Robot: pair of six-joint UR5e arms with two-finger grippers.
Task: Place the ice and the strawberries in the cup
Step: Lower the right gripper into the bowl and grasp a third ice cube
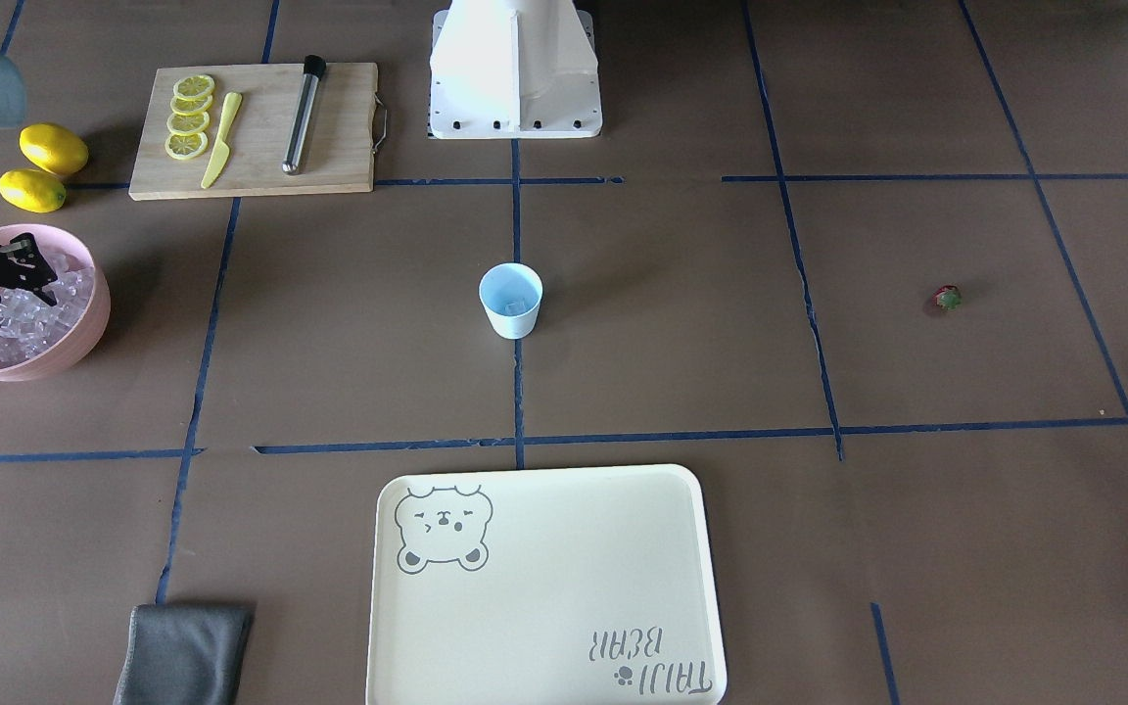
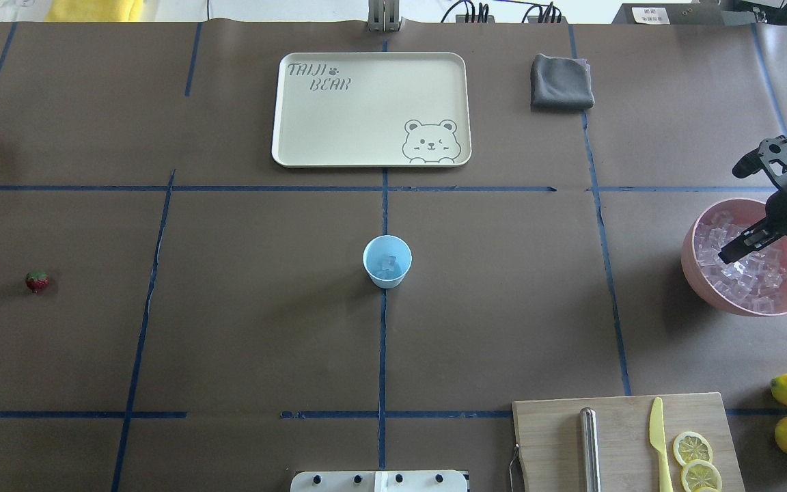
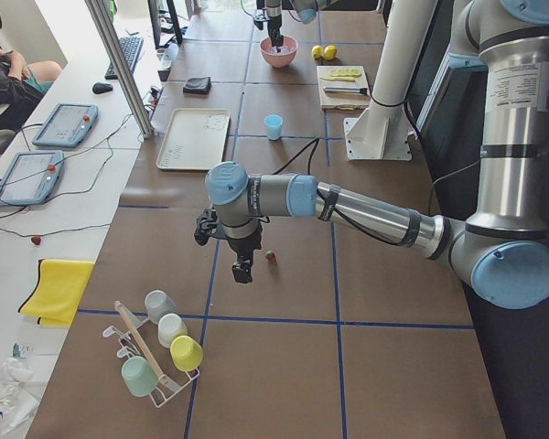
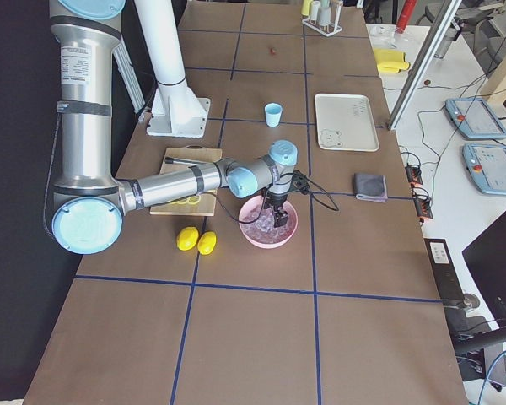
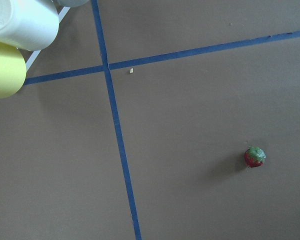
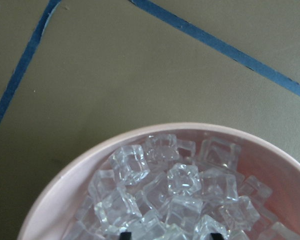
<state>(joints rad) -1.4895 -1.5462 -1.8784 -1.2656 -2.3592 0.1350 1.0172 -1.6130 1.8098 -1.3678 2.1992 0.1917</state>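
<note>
Right pincer (image 2: 725,256) angles steeply down into the pink bowl (image 2: 693,270), its fingers spread apart among the ice (image 6: 182,180). Left pincer (image 3: 242,273) hangs fingers-down over the table (image 2: 264,307) near the strawberry (image 3: 271,257); it is wide open. Mid-table, the cup (image 2: 387,260) holds a few cubes.
</note>
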